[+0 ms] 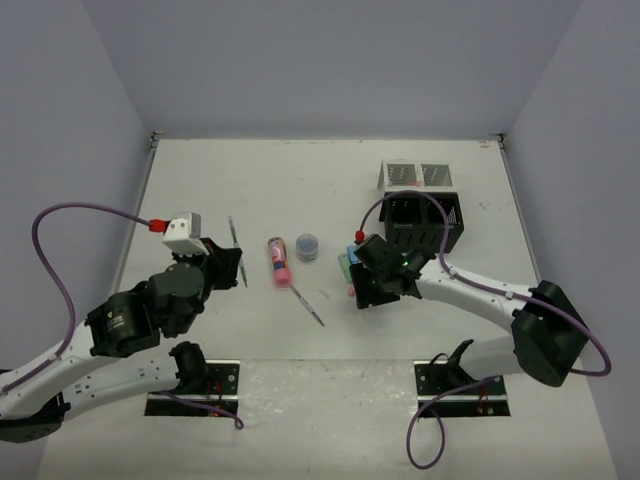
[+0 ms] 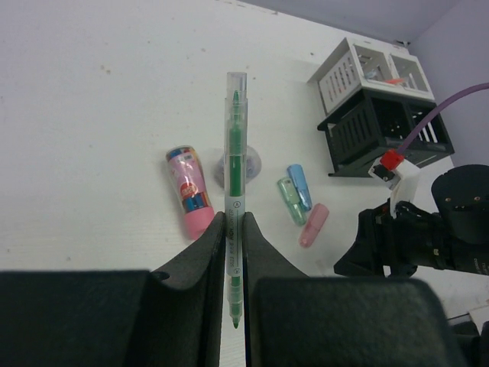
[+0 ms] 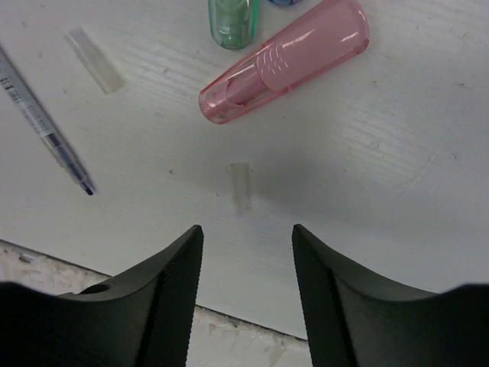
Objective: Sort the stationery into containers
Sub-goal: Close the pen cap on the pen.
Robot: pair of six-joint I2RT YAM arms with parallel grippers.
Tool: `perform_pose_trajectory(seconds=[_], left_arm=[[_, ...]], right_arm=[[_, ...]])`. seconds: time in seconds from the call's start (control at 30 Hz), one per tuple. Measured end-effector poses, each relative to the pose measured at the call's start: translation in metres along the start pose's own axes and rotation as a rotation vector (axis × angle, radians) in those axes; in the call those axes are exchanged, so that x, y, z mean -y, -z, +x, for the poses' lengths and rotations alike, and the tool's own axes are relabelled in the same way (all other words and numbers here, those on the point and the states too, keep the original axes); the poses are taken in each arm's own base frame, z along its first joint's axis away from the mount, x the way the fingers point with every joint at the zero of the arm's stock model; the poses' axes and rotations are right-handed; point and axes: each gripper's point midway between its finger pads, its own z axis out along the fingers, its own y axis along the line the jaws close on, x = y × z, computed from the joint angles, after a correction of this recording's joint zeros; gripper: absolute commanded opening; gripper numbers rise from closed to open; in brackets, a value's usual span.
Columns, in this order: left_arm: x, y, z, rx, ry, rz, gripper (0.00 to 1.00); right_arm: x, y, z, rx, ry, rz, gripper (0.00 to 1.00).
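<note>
My left gripper (image 2: 234, 218) is shut on a thin clear pen with a green core (image 2: 234, 153), held above the table at the left (image 1: 228, 262). My right gripper (image 3: 247, 233) is open and empty, low over the table just in front of a stubby pink marker (image 3: 286, 61) and a green one (image 3: 233, 19). A blue marker (image 2: 300, 186) lies beside them. A fat pink marker (image 1: 279, 262), a round grey-blue pot (image 1: 307, 246) and a thin pen (image 1: 308, 305) lie mid-table. The black mesh box (image 1: 425, 222) and the white one (image 1: 415, 175) stand at the back right.
Two small clear bits (image 3: 93, 60) (image 3: 241, 183) lie on the table near my right gripper. The table's near edge runs a little nearer to me than my right fingers (image 3: 176, 283). Grey walls close in the table at the left, back and right.
</note>
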Motion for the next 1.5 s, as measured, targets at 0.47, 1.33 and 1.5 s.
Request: perform_pose_trajectory(seconds=[0.47,1.33,1.5], left_arm=[[-0.023,0.009,0.006,0.008,-0.009,-0.024,0.0],[-0.009,-0.002,0.041,-0.033,0.078,0.071,0.0],[0.03,-0.009,0.057,-0.012,0.174,0.294,0.0]], right_arm=[[0.002,-0.035,0.024,-0.143,0.039,0.096,0.39],[-0.072,-0.003,0.033,-0.02,0.157,-0.243,0.0],[-0.154,0.074,0.028,0.15,0.203,-0.755,0.0]])
